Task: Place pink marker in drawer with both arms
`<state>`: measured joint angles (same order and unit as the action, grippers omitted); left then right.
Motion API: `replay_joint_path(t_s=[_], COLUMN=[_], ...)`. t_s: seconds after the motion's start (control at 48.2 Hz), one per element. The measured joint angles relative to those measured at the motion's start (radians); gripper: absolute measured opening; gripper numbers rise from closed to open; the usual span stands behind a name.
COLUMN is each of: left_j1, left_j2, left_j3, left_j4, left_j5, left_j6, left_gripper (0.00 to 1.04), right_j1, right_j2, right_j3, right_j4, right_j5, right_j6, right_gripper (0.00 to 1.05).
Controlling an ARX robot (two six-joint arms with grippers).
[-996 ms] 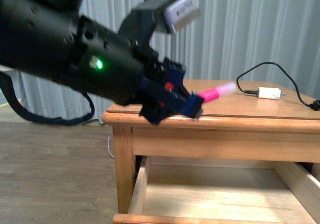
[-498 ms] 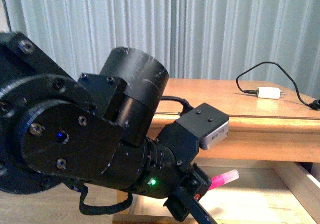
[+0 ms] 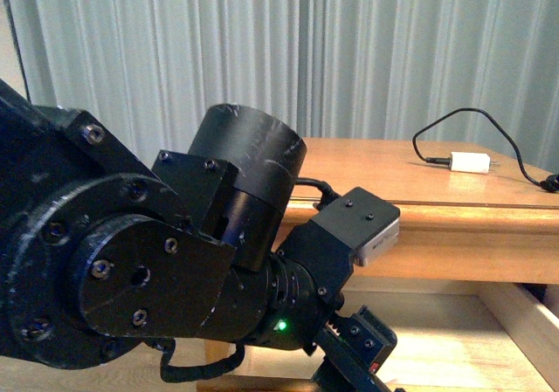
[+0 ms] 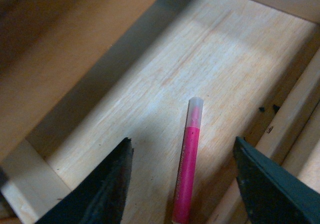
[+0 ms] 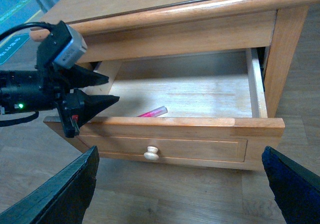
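Lying loose on the floor of the open drawer [image 5: 200, 129], the pink marker [image 4: 189, 159] sits beneath the left pincer [image 5: 112, 88], jaws apart; raise that arm straight clear of the rim; the right pincer [image 5: 180, 151], likewise apart, should then push the front.

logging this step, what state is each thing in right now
pink marker: lying flat on the drawer floor, touching neither finger
drawer: pulled open, marker inside
left gripper: fingers open, holding nothing, above the drawer
right gripper: fingers open, holding nothing, in front of the drawer
white charger: lying on the tabletop, black cable attached
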<state>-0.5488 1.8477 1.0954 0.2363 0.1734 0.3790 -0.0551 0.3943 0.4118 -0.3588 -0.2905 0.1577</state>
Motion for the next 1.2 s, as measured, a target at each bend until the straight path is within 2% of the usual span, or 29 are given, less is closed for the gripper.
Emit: replay_joint_path(t_s=[0.083, 0.145, 0.187, 0.29, 0.519, 0.602, 0.705, 0.892, 1.1, 1.141, 1.203], left_j1=[0.010, 0.031, 0.043, 0.079, 0.122, 0.160, 0.253, 0.403, 0.417, 0.422, 0.483], left_j2=[-0.066, -0.147, -0.182, -0.304, -0.666, -0.903, -1.199, -1.474, -1.484, -1.498, -1.527], left_j3=[-0.023, -0.064, -0.086, -0.169, -0.398, -0.527, -0.639, -0.720, -0.725, -0.746, -0.798], left_j4=[0.002, 0.023, 0.032, 0.061, 0.061, -0.025, -0.214, -0.374, -0.375, -0.328, -0.239], left_j5=[-0.042, -0.107, -0.129, -0.173, -0.258, -0.306, -0.344, -0.298, -0.287, -0.290, -0.203], left_j6=[-0.047, -0.104, -0.125, -0.184, -0.179, -0.189, -0.252, -0.356, -0.388, -0.385, -0.383], left_gripper=[0.82, 0.96, 1.00, 0.98, 0.99, 0.99, 0.99, 0.99, 0.99, 0.94, 0.83], right_j1=[0.000, 0.000, 0.000, 0.000, 0.000, 0.000, 0.000, 0.000, 0.000, 0.000, 0.000], right_j2=[0.000, 0.000, 0.000, 0.000, 0.000, 0.000, 0.000, 0.000, 0.000, 0.000, 0.000], right_j3=[0.000, 0.000, 0.000, 0.000, 0.000, 0.000, 0.000, 0.000, 0.000, 0.000, 0.000], right_j4=[0.000, 0.000, 0.000, 0.000, 0.000, 0.000, 0.000, 0.000, 0.000, 0.000, 0.000], right_j5=[0.000, 0.000, 0.000, 0.000, 0.000, 0.000, 0.000, 0.000, 0.000, 0.000, 0.000], right_j6=[0.000, 0.000, 0.000, 0.000, 0.000, 0.000, 0.000, 0.000, 0.000, 0.000, 0.000], right_gripper=[0.96, 0.96, 0.96, 0.96, 0.96, 0.96, 0.96, 0.96, 0.96, 0.96, 0.96])
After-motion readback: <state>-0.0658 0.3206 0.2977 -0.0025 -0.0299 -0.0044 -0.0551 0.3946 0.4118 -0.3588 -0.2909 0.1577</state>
